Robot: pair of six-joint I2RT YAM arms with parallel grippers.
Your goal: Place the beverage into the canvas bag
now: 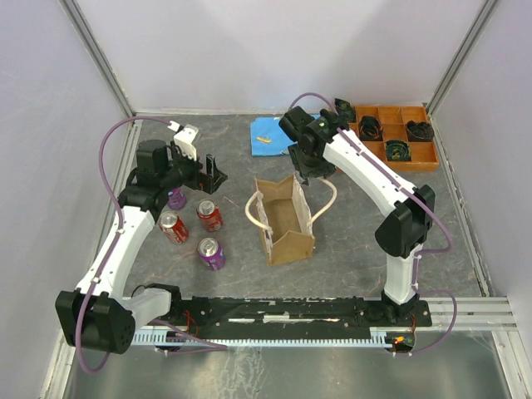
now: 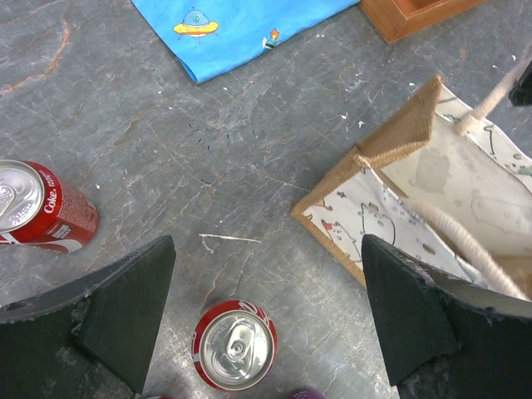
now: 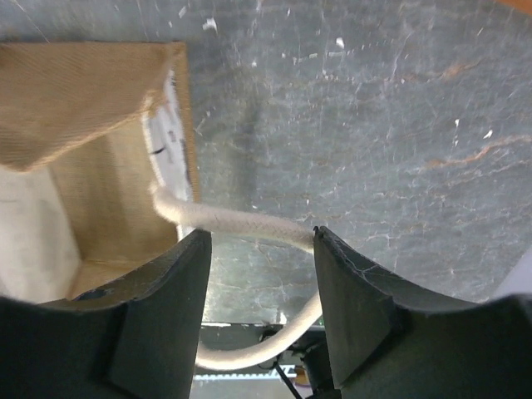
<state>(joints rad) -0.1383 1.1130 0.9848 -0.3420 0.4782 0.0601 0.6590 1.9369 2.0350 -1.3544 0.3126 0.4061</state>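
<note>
Since the canvas bag (image 1: pixel 283 221) is the largest item in play, I record it first. It stands upright with its mouth open near the middle of the grey table (image 1: pixel 349 249), between my two arms. The orange compartment tray (image 1: pixel 391 138) and a blue cloth (image 1: pixel 273 133) lie at the far side, well apart from the work.

The beverages stand in a cluster left of the bag: two red cans and two purple cans (image 1: pixel 211 253). In the left wrist view, one red can (image 2: pixel 235 345) sits upright just below my left gripper (image 2: pixel 268 249). That gripper is spread wide and holds nothing.

My right gripper (image 3: pixel 262 241) hangs over the bag's far end with its jaws partly apart. A cream rope handle (image 3: pixel 241 223) crosses the gap and is not pinched.

Handling assessment:
- **Can:** I judge it sealed, fairly weighty, thin-walled and smooth, so it is likely to slip or dent under a hard squeeze. The sound hold is across the mid-body, well below the rim.
- **Bag:** I judge it soft-sided, so its walls may fold inward when the can is lowered in.
</note>
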